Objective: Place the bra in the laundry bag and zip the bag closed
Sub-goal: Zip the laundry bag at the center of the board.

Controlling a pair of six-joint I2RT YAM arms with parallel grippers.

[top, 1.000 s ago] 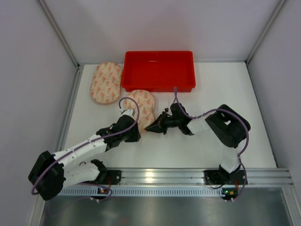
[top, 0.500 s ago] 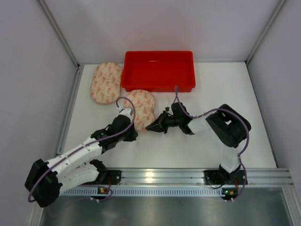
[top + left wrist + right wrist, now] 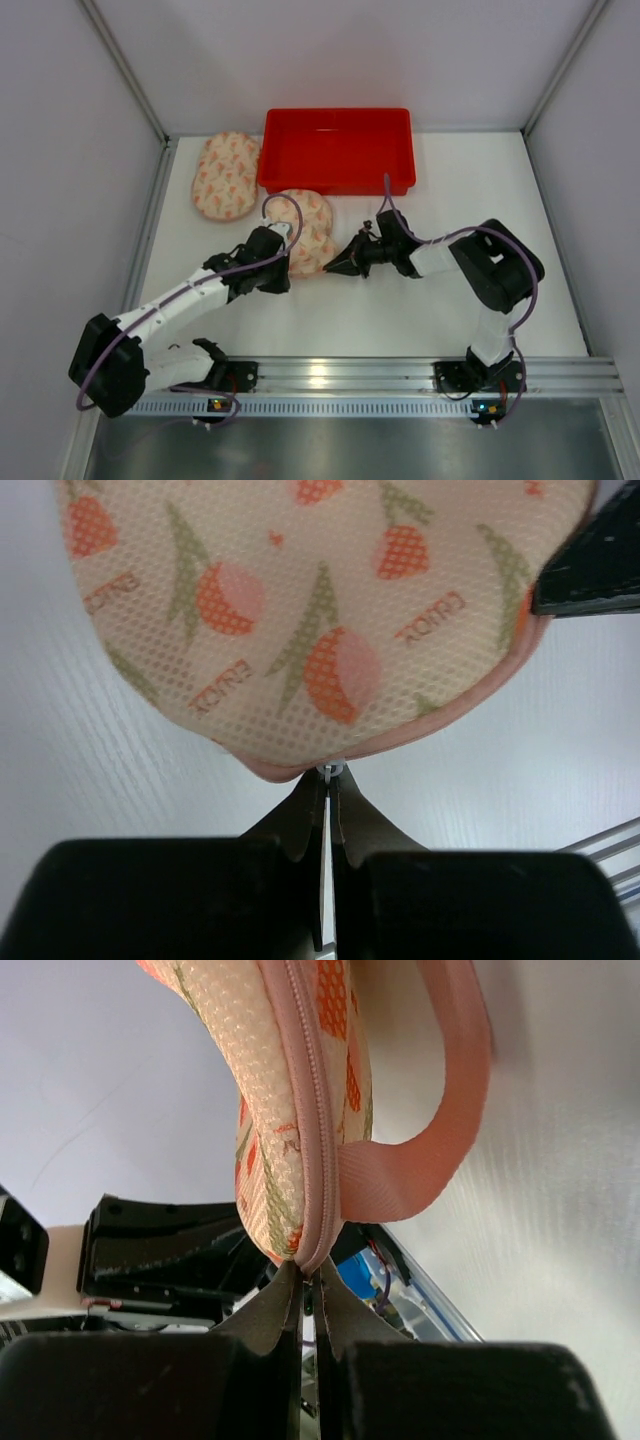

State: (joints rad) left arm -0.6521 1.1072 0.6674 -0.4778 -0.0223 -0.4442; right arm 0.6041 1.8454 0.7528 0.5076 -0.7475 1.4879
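Laundry bag (image 3: 305,232), a padded mesh oval printed with orange fruit, lies on the white counter (image 3: 420,320) at the centre of the overhead frame. Its long axis runs from lower right to upper left. The rounded near end points down toward the arm bases, and the far end reaches up beside the red tray's lower left corner.

The left claw (image 3: 288,262) meets the bag's near end from the left. In its wrist view the fingers are pressed together, pinching the small metal zipper pull (image 3: 330,770) at the bag's pink rim. The right claw (image 3: 337,268) meets the same end from the right. Its fingers are also squeezed shut, nipping the bag's edge where the zipper (image 3: 312,1120) comes down between them. A pink strap (image 3: 468,1070) loops out from the seam just above the tips.

The left arm (image 3: 170,310) stretches low from the lower left corner, slanting up and right to the bag. The right arm (image 3: 495,270) rises from the lower right, folds at a bulky elbow, and reaches left with its claw tip angled slightly down the frame.

Beyond the bag, a second patterned pouch (image 3: 227,175) lies to the upper left, against the tray's left side. The red tray (image 3: 338,185) sits farthest back, at top centre.
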